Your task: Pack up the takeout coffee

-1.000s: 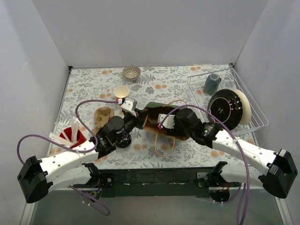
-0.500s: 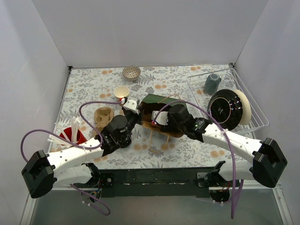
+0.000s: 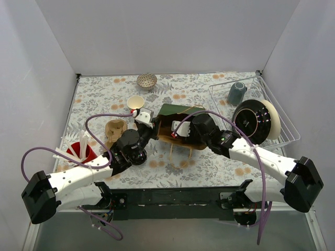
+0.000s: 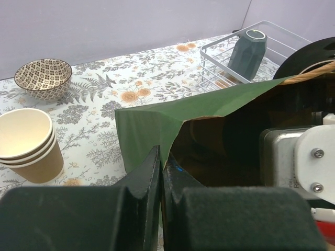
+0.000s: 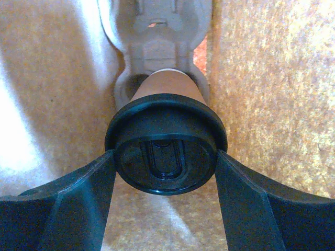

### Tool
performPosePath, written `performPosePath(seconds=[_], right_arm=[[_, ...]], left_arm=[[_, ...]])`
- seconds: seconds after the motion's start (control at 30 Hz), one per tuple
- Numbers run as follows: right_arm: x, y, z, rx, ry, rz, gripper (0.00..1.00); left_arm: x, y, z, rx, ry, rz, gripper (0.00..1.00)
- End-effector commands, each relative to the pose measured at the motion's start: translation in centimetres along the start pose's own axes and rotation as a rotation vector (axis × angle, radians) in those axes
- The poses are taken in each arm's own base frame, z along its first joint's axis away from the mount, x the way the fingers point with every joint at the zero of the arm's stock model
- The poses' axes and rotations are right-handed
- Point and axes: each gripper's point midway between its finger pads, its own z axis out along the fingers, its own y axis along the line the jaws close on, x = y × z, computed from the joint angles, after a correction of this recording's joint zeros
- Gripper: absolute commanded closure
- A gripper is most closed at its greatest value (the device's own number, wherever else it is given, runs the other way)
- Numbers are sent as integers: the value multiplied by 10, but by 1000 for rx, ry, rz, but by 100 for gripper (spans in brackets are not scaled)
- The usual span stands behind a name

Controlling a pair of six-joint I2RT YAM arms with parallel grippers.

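Note:
The green paper bag lies on its side mid-table with its mouth toward me; it also shows in the left wrist view. My left gripper is shut on the edge of the bag's mouth and holds it open; in the top view it is at the bag's left corner. My right gripper is deep inside the bag, shut on the black sip lid of the takeout coffee. The tan cup's base sits in a grey pulp carrier at the bag's bottom. From above the coffee is hidden.
A stack of paper cups and a patterned bowl stand behind the bag. A wire rack at the right holds a grey-blue mug and a black plate. A red cup and a tan pulp carrier sit left.
My right gripper has pushed farther into the bag with the coffee, and the bag has shifted a little away from me. My left gripper still holds the bag's edge.

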Motion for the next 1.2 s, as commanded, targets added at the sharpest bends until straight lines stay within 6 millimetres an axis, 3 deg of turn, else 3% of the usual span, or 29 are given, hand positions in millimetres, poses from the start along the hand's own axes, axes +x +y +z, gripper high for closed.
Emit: performPosePath(seconds=[0.0,0.17,0.33,0.47,0.7,1.07,1.17], right_arm=[[-13,-26,5,84,-32,-52,81],[-18,-37,13,107,-20,-122,81],[-11,-40,6,78,0,-159,81],[-8,-32,4,16,-16,-160,81],[-23,-23,10,-50,-93,-178,81],[-11,4,17,-170,-58,-208,81],[-2,1,20,-154,1,-208,81]], left_arm=[[-8,-1,-2,15,-20,-12,100],[-8,-1,-3,18,-16,-11,100],[-7,1,-6,17,-19,-10,100],[-4,-1,-8,26,-13,-23,100],[-1,-3,-12,45,-9,-56,100],[1,-2,-14,49,-16,-42,100],[0,-2,-14,48,-19,-34,100]])
